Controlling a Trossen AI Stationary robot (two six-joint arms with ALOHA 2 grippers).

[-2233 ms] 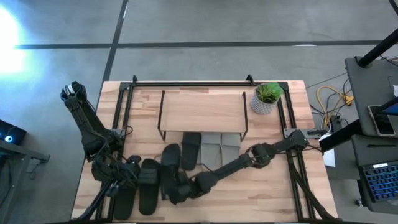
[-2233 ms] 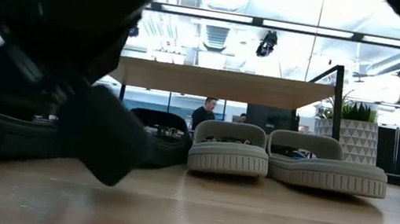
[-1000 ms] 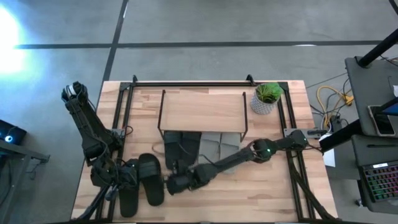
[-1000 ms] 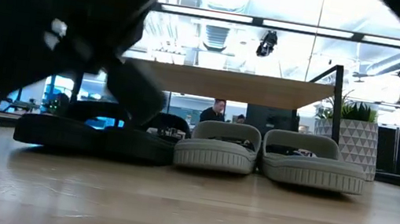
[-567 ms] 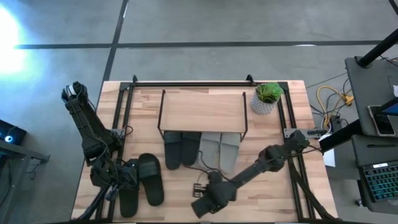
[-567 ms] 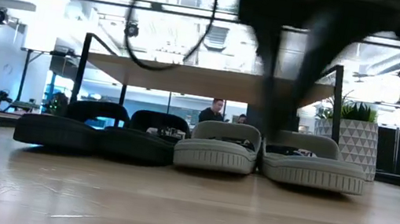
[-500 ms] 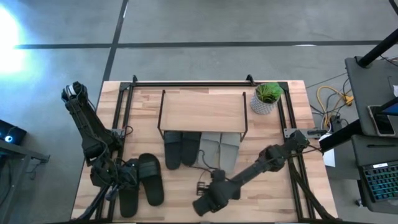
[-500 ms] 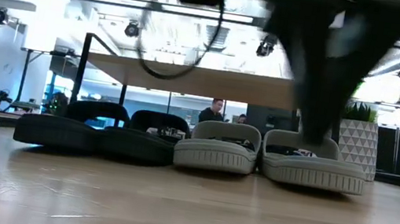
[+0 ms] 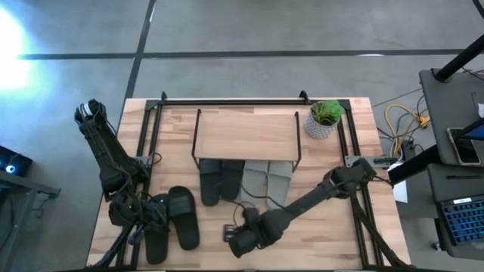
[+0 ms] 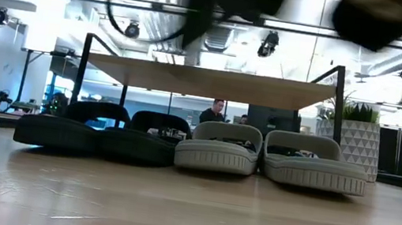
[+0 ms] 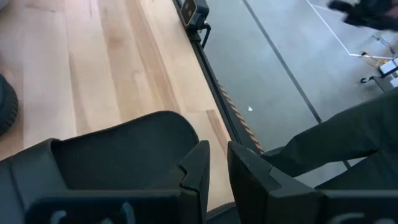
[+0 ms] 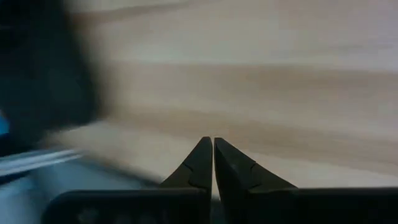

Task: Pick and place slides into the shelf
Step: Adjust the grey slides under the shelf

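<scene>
The shelf (image 9: 246, 136) stands at the table's far middle, its wooden top board (image 10: 213, 82) on thin black legs. Under it two black slides (image 9: 221, 180) (image 10: 101, 136) and the pale grey slides (image 9: 267, 181) (image 10: 270, 159) rest sole-down side by side, their near ends sticking out. Two more black slides (image 9: 172, 223) lie sole-down at the near left. My right gripper (image 9: 238, 240) (image 12: 213, 155) hovers shut over bare table near the front edge. My left gripper (image 9: 144, 219) (image 11: 216, 163) is slightly open beside a black slide's strap (image 11: 118, 143); whether it touches the strap, I cannot tell.
A potted plant (image 9: 325, 117) (image 10: 360, 140) stands at the far right, beside the shelf. Black frame rails run along the table's left and right sides (image 9: 355, 204). Bare wood lies in front of the slides (image 9: 302, 242). People sit in the room behind.
My right gripper has risen, swung right, then come back a little to the left. The left black slide at the shelf has moved in under it; the grey slides have stayed there. The left arm has kept still.
</scene>
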